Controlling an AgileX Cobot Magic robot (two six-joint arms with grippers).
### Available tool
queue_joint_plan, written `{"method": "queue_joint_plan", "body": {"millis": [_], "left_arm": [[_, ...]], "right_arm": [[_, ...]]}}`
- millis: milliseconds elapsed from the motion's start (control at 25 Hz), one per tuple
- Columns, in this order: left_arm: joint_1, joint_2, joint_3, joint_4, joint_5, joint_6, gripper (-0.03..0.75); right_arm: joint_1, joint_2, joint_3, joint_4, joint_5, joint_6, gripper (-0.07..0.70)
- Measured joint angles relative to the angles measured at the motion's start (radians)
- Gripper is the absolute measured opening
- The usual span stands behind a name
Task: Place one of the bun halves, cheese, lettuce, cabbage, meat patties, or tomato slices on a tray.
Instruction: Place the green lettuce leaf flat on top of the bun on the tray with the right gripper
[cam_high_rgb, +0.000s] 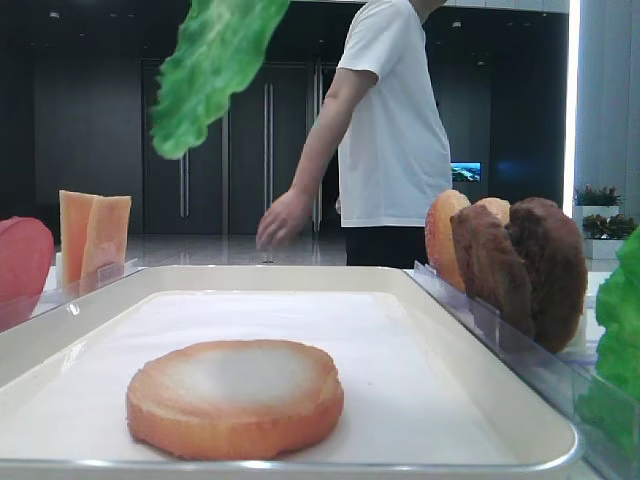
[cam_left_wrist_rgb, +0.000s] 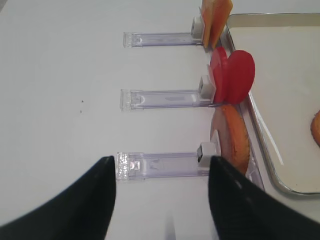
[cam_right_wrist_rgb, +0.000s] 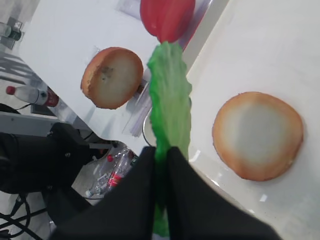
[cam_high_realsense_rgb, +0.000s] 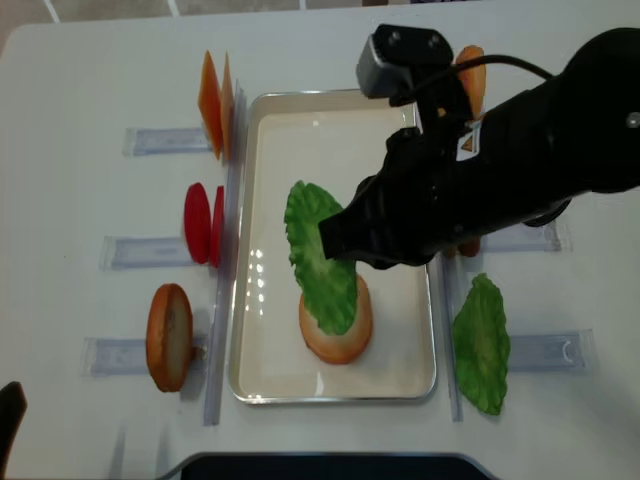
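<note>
Right hand (cam_right_wrist_rgb: 160, 165) is clamping together on the lettuce (cam_high_realsense_rgb: 322, 258), which is hanging above the tray (cam_high_realsense_rgb: 247, 300), over the bun half (cam_high_realsense_rgb: 338, 335) lying inside it. Left hand (cam_left_wrist_rgb: 162, 187) is sitting apart, empty, over the tabletop (cam_left_wrist_rgb: 60, 100) beside the tray.

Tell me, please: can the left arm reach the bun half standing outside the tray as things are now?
Probably yes. The left claw is open and empty, pointing toward the standing bun half beside the tray. Only a clear divider lies on the table between them; the right claw holds lettuce over the tray, away from there.
</note>
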Motion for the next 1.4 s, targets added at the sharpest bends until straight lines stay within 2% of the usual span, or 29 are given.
{"method": "queue_joint_plan", "body": {"millis": [280,680,960,1240,1400], "left_arm": [[0.0,0.0,0.0,0.0,0.0,0.0,0.45],[0.0,0.0,0.0,0.0,0.0,0.0,0.45],[0.0,0.0,0.0,0.0,0.0,0.0,0.45],[0.0,0.0,0.0,0.0,0.0,0.0,0.45],[0.0,0.0,0.0,0.0,0.0,0.0,0.45]], "right_arm": [[0.0,0.108,0.0,0.19,-0.009,-0.202,0.05],[-0.008,0.243,0.0,0.397,-0.027,-0.41,0.05],[-0.048,0.291,0.0,0.423,-0.014,-0.455,0.05],[-0.069,0.329,0.0,0.425,0.032,-0.462,0.05],[-0.085,0.334,0.0,0.425,0.036,-0.462,0.05]]}}
